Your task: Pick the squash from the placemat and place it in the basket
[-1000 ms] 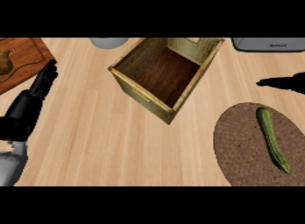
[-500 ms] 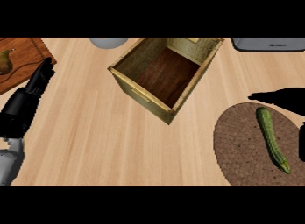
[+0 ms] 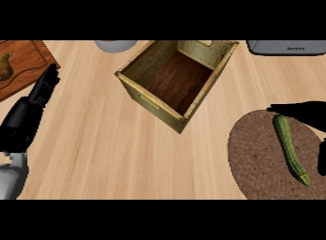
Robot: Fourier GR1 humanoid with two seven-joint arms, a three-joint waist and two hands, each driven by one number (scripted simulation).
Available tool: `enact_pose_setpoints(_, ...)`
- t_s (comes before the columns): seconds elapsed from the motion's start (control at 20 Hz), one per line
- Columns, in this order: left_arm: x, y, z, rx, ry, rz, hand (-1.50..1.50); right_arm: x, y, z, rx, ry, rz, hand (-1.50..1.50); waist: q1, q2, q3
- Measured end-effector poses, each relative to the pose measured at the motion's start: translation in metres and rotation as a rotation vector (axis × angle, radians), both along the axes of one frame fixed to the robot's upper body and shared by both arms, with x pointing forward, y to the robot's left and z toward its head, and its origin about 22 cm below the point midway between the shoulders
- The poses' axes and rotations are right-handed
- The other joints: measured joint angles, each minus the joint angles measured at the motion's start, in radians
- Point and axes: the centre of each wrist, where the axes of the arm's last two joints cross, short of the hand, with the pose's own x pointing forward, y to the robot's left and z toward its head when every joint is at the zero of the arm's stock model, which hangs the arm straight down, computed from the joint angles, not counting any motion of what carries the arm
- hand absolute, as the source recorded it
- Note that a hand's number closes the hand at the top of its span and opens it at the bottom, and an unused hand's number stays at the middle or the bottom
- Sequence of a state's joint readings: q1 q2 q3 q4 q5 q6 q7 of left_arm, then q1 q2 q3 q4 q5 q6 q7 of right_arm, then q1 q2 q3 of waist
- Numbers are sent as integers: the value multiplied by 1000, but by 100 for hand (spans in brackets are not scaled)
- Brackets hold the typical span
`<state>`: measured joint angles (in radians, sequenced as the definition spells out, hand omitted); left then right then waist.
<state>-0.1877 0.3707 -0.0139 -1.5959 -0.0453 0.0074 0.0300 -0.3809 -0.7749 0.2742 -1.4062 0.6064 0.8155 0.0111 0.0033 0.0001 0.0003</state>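
Reach step: your right hand (image 3: 316, 117) open over placemat (image 3: 255, 159), squash (image 3: 290, 149) just left of fingers, ungripped. Next: lower, close fingers round squash, carry to basket (image 3: 148, 96) up-left.

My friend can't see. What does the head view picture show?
The robot's right hand hovers open over a long green squash lying on a round brown placemat. A wooden basket stands to the left; the left hand rests at the left edge.
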Motion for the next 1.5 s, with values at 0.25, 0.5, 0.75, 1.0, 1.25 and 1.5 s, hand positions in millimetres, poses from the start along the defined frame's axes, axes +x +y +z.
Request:
enact_pose_setpoints(0.25,-2,2,-6,-5,6,-3,0,1,2,-16,7,-21,-10,-150,0,0,0)
enact_pose_setpoints(0.5,1,7,-10,-3,7,1,0,-3,-3,-30,23,-17,-18,-150,-2,0,0)
enact_pose_setpoints(0.75,0,4,-10,-1,10,-5,0,-7,-1,-44,26,-12,-19,-150,-2,0,-1)
enact_pose_setpoints(1.0,8,12,-5,3,1,1,0,-6,-2,-52,7,-3,-26,-150,-2,-2,-3)
enact_pose_setpoints(1.25,6,8,-5,2,-2,1,0,-3,-10,-59,-3,-1,-39,-150,0,-3,-5)
enact_pose_setpoints(1.5,6,10,-4,5,0,2,0,-5,-12,-68,-16,-5,-40,150,0,-5,-9)
